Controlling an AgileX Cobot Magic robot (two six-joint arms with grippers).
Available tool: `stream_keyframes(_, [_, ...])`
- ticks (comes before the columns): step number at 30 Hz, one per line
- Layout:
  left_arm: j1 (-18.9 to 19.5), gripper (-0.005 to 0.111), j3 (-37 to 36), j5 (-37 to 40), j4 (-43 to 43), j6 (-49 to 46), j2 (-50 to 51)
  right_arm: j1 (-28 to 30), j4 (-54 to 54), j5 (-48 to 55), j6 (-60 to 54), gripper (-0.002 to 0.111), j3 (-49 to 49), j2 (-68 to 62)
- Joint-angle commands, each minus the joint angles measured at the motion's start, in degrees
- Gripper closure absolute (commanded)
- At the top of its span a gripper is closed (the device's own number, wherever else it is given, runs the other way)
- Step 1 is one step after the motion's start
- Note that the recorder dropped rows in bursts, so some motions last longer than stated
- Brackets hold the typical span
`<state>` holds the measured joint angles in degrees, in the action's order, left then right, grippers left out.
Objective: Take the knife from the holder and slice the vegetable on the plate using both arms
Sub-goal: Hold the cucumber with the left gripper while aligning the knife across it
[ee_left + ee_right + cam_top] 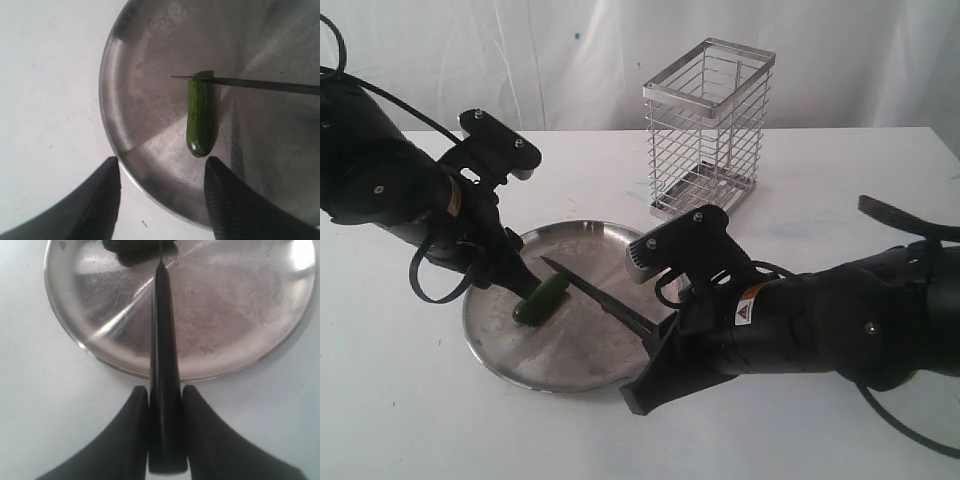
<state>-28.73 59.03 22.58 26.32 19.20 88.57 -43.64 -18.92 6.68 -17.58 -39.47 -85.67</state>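
The round steel plate (pixel 565 385), scuffed grey with a shallow raised rim, lies on the white table (pixel 410 420), whose surface shows all round the rim. The wire holder (pixel 708 130) stands well apart at the far side. The dark green, cylindrical vegetable (pixel 541 299) lies on the plate's left part. The right gripper (pixel 165 391) is clenched on the black handle of the knife (pixel 590 288), whose slim blade crosses the vegetable's far end. The left gripper (pixel 162 162) is partly open, grasping nothing, just beside the vegetable's rounded end.

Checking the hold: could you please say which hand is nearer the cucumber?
Left. Left hand open just short of the cucumber; right hand holds the knife over the plate.
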Motion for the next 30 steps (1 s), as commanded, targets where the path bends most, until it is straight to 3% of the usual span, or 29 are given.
stream_keyframes(1, [0.0,0.052,-0.2,1.1,-0.1,-0.2,-0.4,0.3,0.9,-0.6,-0.6,0.108,0.2,-1.8])
stream_keyframes(30, [0.0,0.052,-0.3,-1.0,-0.1,0.2,-0.2,0.3,1.1,-5.2,-0.6,0.108,-0.1,-4.7])
